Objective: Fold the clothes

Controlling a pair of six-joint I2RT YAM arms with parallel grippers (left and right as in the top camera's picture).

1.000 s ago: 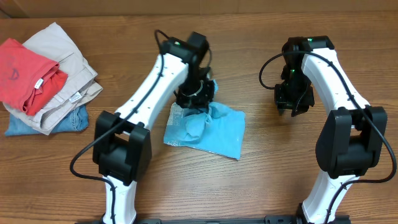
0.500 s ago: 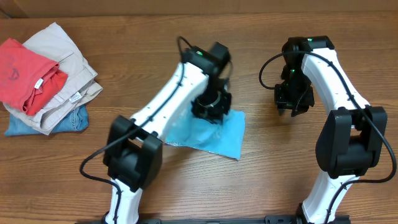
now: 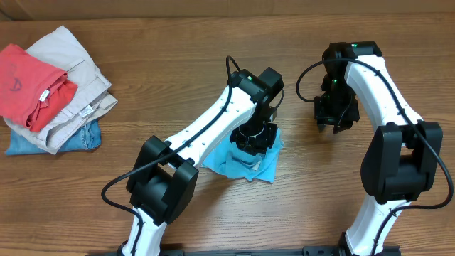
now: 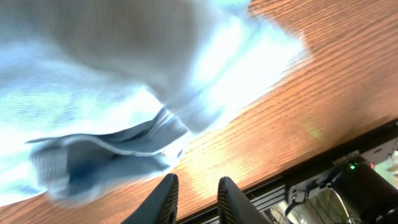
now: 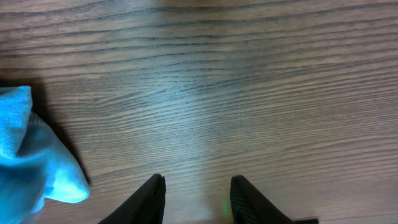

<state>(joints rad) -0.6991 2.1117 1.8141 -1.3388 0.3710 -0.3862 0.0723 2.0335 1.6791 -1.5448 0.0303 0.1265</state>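
Laying a folded-over layer of the sky-blue T-shirt (image 3: 238, 162) flat: judged the step in hand.

Far-left corner of the table (image 3: 213, 43): red T-shirt (image 3: 25, 82) atop beige trousers (image 3: 71, 71) atop blue denim (image 3: 85, 136), well apart from the work and best left alone.

Middle of the table, somewhat toward the near edge: sky-blue T-shirt bunched into a compact, lumpy packet, lettering hidden.

Directly above the packet's right portion: left gripper (image 3: 254, 139), jaws parted narrowly, pinching nothing at the tips in the wrist view, with a rumpled hem just beyond them.

Further toward the right edge, near the cloth but clear of it: right gripper (image 3: 334, 117), jaws spread moderately over bare wood, empty.

For a clean result:
- Widen the left jaws fully before lifting, to avoid dragging the hem up.
- Rise straight, then sweep outward over the lumps to flatten the layer.
- Bring the right gripper in to pin the packet's right border during smoothing, to keep the packet from sliding.
- Check edge alignment before any further fold.

Left wrist view blurred; number of folds not discernible.
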